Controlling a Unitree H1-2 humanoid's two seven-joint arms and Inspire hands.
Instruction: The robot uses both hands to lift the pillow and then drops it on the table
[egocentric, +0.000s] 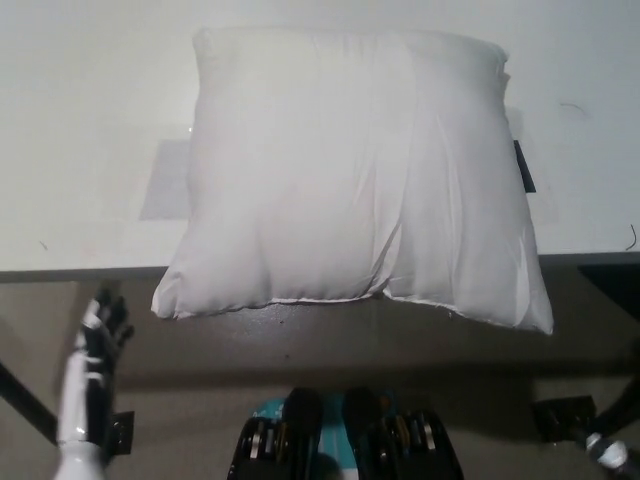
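The left robot hand (98, 345) has a white back and wrist shell with black fingers; at the lower right corner only a small white-and-black tip shows
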